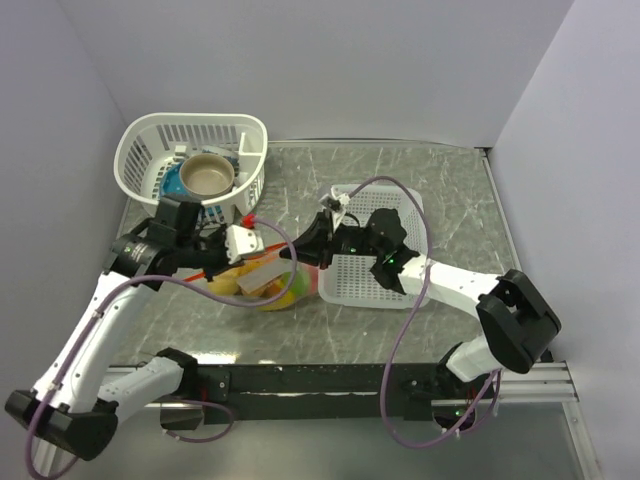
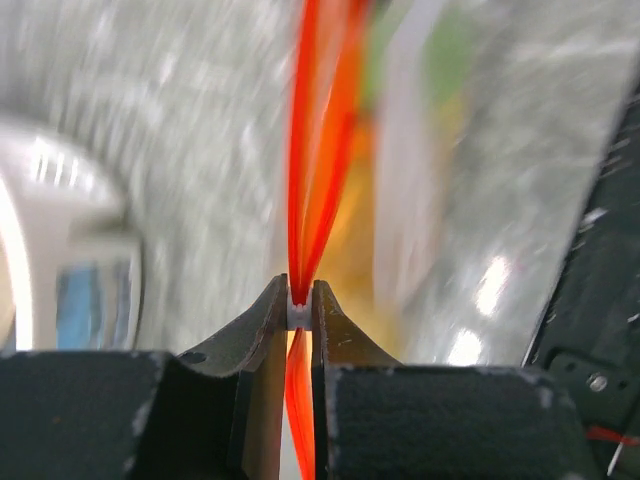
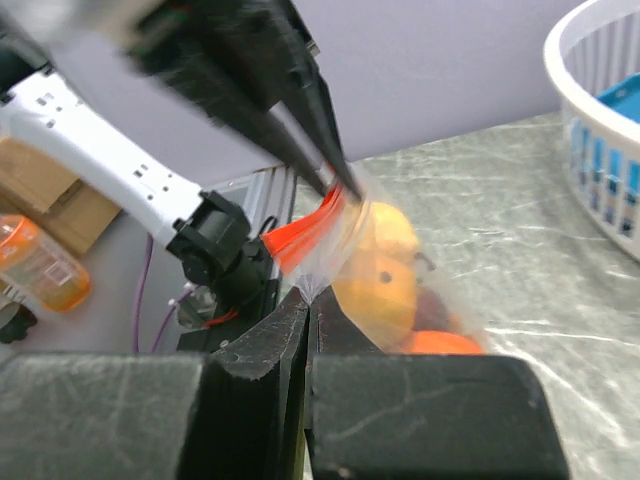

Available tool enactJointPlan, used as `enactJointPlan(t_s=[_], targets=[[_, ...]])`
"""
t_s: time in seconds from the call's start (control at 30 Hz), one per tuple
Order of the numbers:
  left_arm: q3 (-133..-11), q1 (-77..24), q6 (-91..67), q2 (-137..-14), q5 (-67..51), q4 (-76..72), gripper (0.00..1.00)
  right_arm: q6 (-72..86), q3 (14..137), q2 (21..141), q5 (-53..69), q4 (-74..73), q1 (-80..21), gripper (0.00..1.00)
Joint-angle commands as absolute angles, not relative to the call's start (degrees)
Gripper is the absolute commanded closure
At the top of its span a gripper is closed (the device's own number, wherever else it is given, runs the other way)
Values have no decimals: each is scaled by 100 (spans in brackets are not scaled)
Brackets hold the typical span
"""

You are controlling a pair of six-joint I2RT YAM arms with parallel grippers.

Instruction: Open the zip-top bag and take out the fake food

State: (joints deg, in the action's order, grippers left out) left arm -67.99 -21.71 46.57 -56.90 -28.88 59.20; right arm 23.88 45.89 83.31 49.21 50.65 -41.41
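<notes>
Clear zip-top bag (image 3: 335, 250), one; left claw (image 2: 300, 300), right claw (image 3: 308, 295) pinching it; fake food (image 3: 385, 265), maybe five.

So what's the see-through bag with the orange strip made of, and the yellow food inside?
The clear crinkly bag looks like thin shiny plastic film: it wrinkles and shows what's inside. The yellow-orange fake food looks like smooth, probably hard plastic, with an even gloss.

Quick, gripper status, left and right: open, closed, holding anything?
Left gripper: closed, pinching the orange-red zip strip of the clear crinkly plastic zip-top bag.
Right gripper: closed, pinching that bag's clear side.
</notes>
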Motion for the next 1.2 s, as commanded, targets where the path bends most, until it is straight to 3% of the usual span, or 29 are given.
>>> enactJointPlan(t_s=[0.0,0.23,0.53,0.67,0.8,0.93,1.17], targets=[[-6732,-951,5457,-5546,-2224,6802,91,2566,4685,7849,4764,5994,-3876,100],[-6829,666,6213,-5221,-2426,7558,92,2804,4843,8147,4755,6258,-3674,100],[-6583,1151,6233,-4834,-2565,7804,91,3234,5519,8902,4982,6495,-3691,100],[-7274,1151,5548,-5193,-3584,7858,1,3402,5765,9228,5246,6548,-3981,100],[-8626,1151,4669,-6097,-4954,7814,1,2990,5573,9098,5247,6215,-4271,100],[-9175,1143,4254,-6504,-5465,7401,1,2786,5230,8886,5159,6108,-4386,100],[-8333,326,4561,-6346,-5107,7383,1,2769,4904,8745,5150,6091,-4394,100]])
